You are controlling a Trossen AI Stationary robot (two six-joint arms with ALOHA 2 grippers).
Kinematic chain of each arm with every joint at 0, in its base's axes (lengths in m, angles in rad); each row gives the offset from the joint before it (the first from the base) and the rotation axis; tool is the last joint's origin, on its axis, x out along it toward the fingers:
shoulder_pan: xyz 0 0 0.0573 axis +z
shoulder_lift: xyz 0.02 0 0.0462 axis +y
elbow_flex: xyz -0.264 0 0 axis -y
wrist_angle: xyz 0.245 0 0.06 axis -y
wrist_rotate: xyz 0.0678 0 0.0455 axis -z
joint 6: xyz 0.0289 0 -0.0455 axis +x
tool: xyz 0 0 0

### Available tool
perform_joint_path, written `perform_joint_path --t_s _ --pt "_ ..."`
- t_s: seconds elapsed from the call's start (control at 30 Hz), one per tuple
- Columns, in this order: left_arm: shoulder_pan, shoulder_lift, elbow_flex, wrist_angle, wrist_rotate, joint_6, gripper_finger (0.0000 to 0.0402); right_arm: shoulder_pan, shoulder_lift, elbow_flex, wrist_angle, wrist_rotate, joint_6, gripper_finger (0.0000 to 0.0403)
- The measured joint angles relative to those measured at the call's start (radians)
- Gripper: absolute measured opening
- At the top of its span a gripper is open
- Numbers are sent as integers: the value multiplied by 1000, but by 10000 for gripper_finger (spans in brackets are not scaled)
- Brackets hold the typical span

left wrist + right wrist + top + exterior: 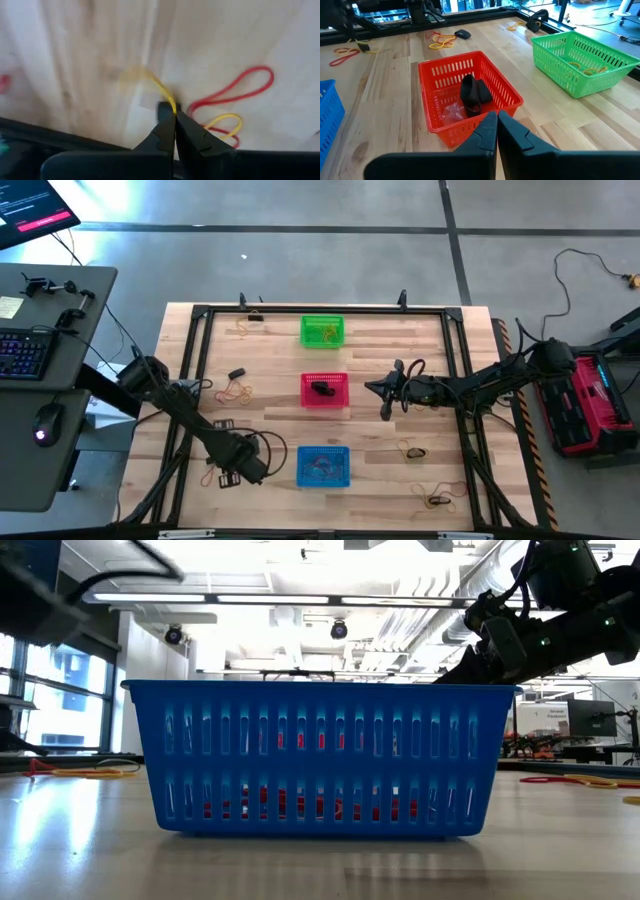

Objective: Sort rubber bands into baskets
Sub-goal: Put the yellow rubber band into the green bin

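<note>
My left gripper [175, 111] is shut on a yellow rubber band [150, 80] over the wood left of the blue basket [323, 466]; in the high view it stands at the table's near left [240, 470]. A red band [235, 92] and another yellow band [223, 121] lie flat on the table beside it. My right gripper [497, 117] is shut and holds nothing, just right of the red basket [470, 90], which contains black bands [472, 95]. The green basket [580, 60] holds yellow bands [587, 69]. Red bands show through the blue basket's wall [320, 760]. My left gripper pinches one strand of the yellow band [170, 100] between the very ends of its two fingers, coming from above and pointing steeply down. The rest of the loop trails off beyond the fingertips, blurred. I cannot tell whether it is clear of the table.
Loose bands lie in small heaps at the left [240, 391], the far left [248, 328] and the near right [412, 450] [437, 498]. A black frame [190, 370] runs round the table. The three baskets stand in a row down the middle.
</note>
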Motion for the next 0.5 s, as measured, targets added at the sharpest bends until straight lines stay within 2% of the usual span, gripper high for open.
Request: perform_joint_path --t_s 0.5 --pt "157 -3 169 -155 -250 202 0 0 0 0 0 0 -2 0"
